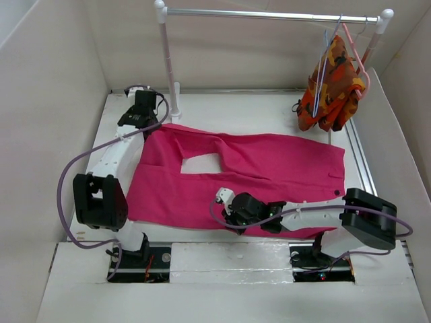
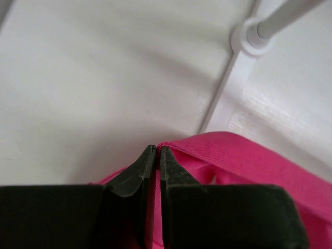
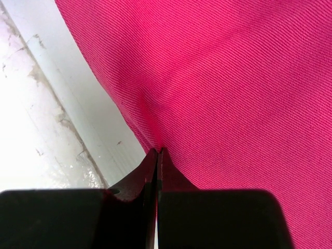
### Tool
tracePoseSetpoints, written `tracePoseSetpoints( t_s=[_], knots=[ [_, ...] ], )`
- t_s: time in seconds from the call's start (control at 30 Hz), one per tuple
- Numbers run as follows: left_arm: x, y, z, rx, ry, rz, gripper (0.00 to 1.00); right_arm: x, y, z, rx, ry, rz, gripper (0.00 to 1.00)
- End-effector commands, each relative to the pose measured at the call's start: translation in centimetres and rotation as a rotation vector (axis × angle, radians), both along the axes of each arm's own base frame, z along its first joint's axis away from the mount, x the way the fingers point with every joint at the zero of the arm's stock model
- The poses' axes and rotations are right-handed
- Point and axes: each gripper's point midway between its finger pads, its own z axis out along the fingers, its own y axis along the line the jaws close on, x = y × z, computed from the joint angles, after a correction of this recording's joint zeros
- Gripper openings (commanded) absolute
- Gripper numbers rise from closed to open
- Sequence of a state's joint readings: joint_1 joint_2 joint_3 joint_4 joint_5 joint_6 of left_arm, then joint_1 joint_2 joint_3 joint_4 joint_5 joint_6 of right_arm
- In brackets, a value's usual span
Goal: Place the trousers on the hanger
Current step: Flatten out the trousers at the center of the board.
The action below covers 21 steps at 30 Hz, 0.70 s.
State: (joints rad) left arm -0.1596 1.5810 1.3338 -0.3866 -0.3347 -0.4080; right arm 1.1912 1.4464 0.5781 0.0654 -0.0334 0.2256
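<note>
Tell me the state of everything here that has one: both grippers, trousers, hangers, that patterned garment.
left gripper: shut on the trousers, far corner.
right gripper: shut on the trousers, near edge.
trousers: lying spread on the table.
hanger: hanging on the rail, without the trousers.
salmon hanger: hanging on the rail.
patterned garment: hanging below the rail.

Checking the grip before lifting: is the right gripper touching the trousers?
Touching. Right wrist view: the right gripper has its jaws shut on a pinched fold of the trousers.
</note>
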Motion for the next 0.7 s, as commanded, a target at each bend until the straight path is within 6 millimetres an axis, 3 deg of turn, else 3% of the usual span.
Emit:
tracePoseSetpoints(
  t_s=[0.0, 0.07, 0.1, 0.13, 0.17, 0.2, 0.23, 0.27, 0.33, 0.37, 0.4, 0.43, 0.47, 0.5, 0.53, 0.57, 0.6, 0.67],
  knots=[
    [1.1, 3.5, 4.9, 0.151, -0.074, 0.106, 0.0, -3.2, -4.1, -3.8, -0.166, 0.102, 0.046, 0.0],
    [2.1, 4.7, 5.2, 0.227, -0.049, 0.148, 0.0, -3.3, -4.2, -3.8, -0.173, 0.106, 0.049, 0.0],
    [3.5, 4.1, 7.3, 0.295, -0.075, 0.149, 0.0, -3.5, -4.0, -3.5, -0.17, 0.104, 0.056, 0.0],
    [3.5, 4.1, 7.3, 0.296, -0.075, 0.149, 0.0, -3.5, -4.0, -3.3, -0.165, 0.101, 0.056, 0.0],
    [4.5, 4.0, 5.7, 0.321, -0.03, 0.139, 0.02, -3.4, -3.9, -3.2, -0.162, 0.099, 0.053, 0.0],
    [5.5, 3.6, 6.5, 0.298, -0.051, 0.145, 0.14, -3.3, -3.9, -3.1, -0.162, 0.097, 0.05, 0.0],
    [5.5, 3.8, 4.9, 0.275, 0.01, 0.14, 0.34, -3.3, -4.0, -3.0, -0.167, 0.095, 0.047, 0.0],
    [6.2, 3.7, 3.0, 0.244, 0.052, 0.142, 0.46, -3.1, -3.7, -2.6, -0.161, 0.089, 0.042, 0.0],
    [6.5, 3.7, 2.0, 0.164, 0.072, 0.121, 0.77, -2.8, -3.8, -2.3, -0.174, 0.08, 0.037, 0.0],
    [6.2, 3.6, 2.4, 0.152, 0.059, 0.122, 0.8, -2.7, -3.4, -1.9, -0.163, 0.075, 0.035, 0.0],
    [5.4, 4.1, 1.3, 0.148, 0.08, 0.13, 0.8, -2.6, -3.3, -1.7, -0.158, 0.071, 0.035, 0.0],
    [5.2, 4.7, 1.4, 0.127, 0.055, 0.147, 0.8, -2.5, -3.2, -1.4, -0.151, 0.065, 0.033, 0.05],
    [4.3, 5.2, 3.0, 0.1, 0.007, 0.164, 0.8, -2.4, -3.0, -1.2, -0.143, 0.062, 0.031, 0.11],
    [2.8, 5.4, 0.9, 0.07, 0.047, 0.163, 0.8, -2.3, -2.7, -0.8, -0.13, 0.055, 0.037, 0.18],
    [2.0, 6.9, 2.2, 0.02, -0.012, 0.222, 0.77, -2.4, -2.6, -0.6, -0.126, 0.055, 0.046, 0.3],
    [1.2, 7.5, 1.7, -0.009, -0.014, 0.237, 0.75, -2.4, -2.3, -0.2, -0.12, 0.054, 0.054, 0.34],
    [-0.4, 7.6, -1.0, -0.041, 0.037, 0.242, 0.74, -2.2, -1.8, 0.7, -0.102, 0.042, 0.062, 0.37],
    [-2.1, 9.1, -1.2, -0.093, 0.006, 0.301, 0.7, -2.1, -1.5, 1.7, -0.089, 0.032, 0.078, 0.45]
  ],
)
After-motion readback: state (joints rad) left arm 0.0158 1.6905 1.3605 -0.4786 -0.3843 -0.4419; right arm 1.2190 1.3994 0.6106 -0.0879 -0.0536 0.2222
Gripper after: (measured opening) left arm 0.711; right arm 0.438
